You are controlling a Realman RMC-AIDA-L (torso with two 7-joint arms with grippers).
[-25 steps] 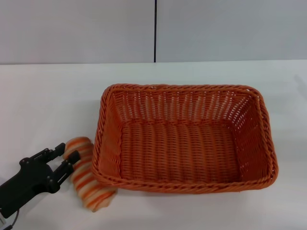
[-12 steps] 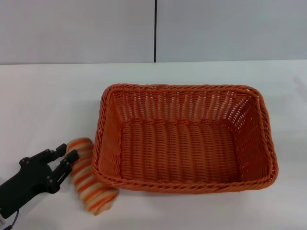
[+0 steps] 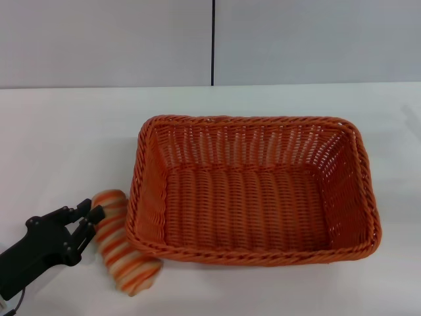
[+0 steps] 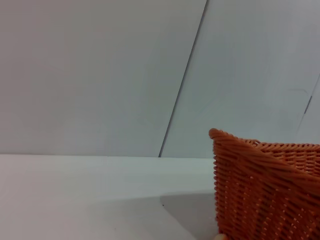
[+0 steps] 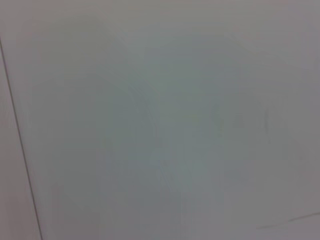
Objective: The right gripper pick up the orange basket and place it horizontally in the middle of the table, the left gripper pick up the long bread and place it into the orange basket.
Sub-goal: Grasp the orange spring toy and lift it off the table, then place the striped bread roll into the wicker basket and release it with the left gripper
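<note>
Striped long bread (image 3: 122,241) head-view only

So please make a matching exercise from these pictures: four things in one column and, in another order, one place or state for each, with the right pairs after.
Things:
1. orange basket
2. long bread
3. left gripper
4. table

Places or states:
A. lies on the table against the basket's outer left wall
B. white, carries everything else
C. stands in the middle, nothing inside it
D. at the near left corner, fingers at the bread's side

Pairs: 1-C, 2-A, 3-D, 4-B
</note>
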